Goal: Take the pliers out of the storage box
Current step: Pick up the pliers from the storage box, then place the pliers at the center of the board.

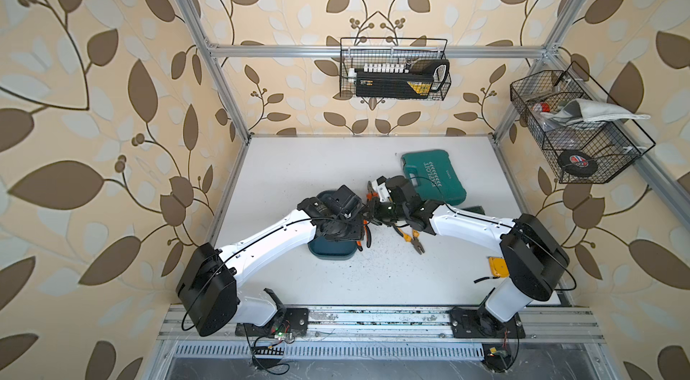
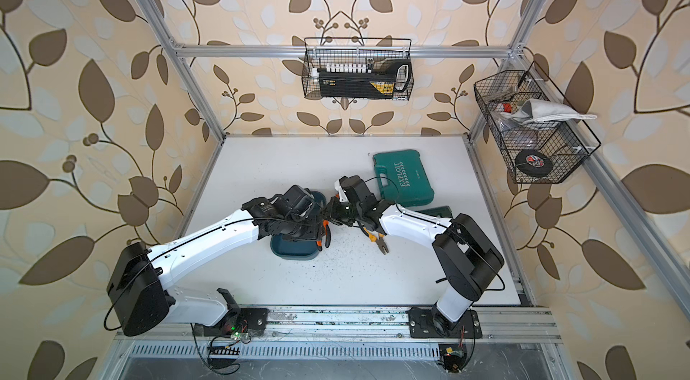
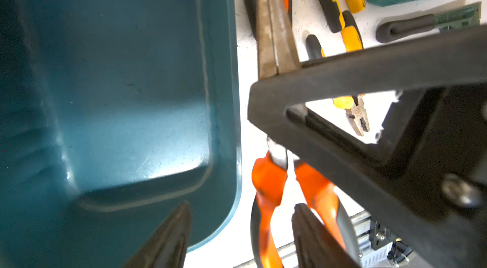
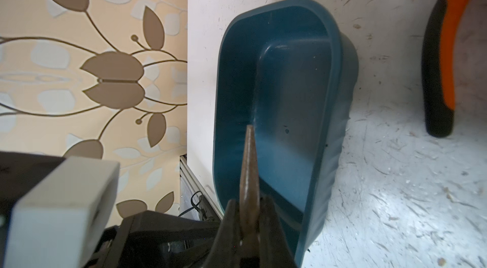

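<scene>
The storage box point(image 1: 330, 252) point(image 2: 295, 252) is a dark teal tray, and both wrist views show it empty point(image 3: 131, 95) point(image 4: 290, 82). My right gripper point(image 4: 249, 206) is shut on the rusty metal nose point(image 4: 249, 169) of orange-handled pliers point(image 3: 274, 42) held beside the box's right rim. Their orange handles point(image 3: 268, 182) hang by my left gripper point(image 3: 241, 216), which is open, its fingertips point(image 3: 181, 216) apart. Another orange-handled pair point(image 4: 442, 69) and two yellow-handled pliers point(image 1: 416, 241) point(image 3: 350, 34) lie on the table outside the box.
A green EXPLOIT tool case point(image 1: 435, 176) lies behind the right arm, with a small green board point(image 1: 472, 208) by it. A yellow tape measure point(image 1: 498, 266) sits near the right arm's base. Wire baskets hang on the back rail point(image 1: 395, 72) and on the right frame point(image 1: 575, 128).
</scene>
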{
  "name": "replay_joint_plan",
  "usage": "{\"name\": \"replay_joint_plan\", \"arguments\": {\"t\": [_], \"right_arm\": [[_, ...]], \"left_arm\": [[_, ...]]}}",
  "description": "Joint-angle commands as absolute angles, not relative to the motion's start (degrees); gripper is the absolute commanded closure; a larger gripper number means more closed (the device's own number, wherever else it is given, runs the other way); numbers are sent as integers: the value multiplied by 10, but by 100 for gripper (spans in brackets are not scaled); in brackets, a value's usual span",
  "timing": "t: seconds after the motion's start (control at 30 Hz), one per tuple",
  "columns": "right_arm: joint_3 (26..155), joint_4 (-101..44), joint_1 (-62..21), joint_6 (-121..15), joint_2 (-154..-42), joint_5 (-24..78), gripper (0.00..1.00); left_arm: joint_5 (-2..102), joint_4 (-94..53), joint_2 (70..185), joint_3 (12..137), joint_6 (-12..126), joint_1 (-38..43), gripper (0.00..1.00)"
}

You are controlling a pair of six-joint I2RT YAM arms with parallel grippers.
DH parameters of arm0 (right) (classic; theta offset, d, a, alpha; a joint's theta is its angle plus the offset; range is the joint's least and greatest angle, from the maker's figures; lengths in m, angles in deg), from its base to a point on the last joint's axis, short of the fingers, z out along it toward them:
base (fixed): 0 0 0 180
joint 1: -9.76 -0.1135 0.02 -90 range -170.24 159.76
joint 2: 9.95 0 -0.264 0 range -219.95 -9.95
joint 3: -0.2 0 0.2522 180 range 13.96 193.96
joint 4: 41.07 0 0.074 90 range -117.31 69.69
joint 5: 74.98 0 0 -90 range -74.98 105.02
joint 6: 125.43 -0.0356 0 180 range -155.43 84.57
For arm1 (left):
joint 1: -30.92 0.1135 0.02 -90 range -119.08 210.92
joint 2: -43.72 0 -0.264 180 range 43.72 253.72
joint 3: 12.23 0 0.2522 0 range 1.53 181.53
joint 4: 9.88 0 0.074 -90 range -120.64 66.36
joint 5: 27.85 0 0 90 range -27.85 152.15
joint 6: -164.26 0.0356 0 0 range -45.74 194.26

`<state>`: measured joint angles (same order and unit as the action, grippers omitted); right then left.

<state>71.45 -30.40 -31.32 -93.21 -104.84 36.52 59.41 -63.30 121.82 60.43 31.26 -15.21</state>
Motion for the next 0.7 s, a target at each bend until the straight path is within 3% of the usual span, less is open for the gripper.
{"name": "replay_joint_plan", "arguments": {"t": [0.0,0.1,0.33,0.67], "right_arm": [[714,-296,-309,-918,-1020,353,100],[700,-284,-271,-900,-1002,378,100],[648,-178,-191,-755,-918,434,100],[567,-139,-238,-693,-886,396,100]], "left_arm": [[616,-632,1188,634,302,-146,34],[633,-665,1180,643,299,-107,33],[518,-594,1139,555,266,120,34],[683,-504,1058,414,195,142,32]]}}
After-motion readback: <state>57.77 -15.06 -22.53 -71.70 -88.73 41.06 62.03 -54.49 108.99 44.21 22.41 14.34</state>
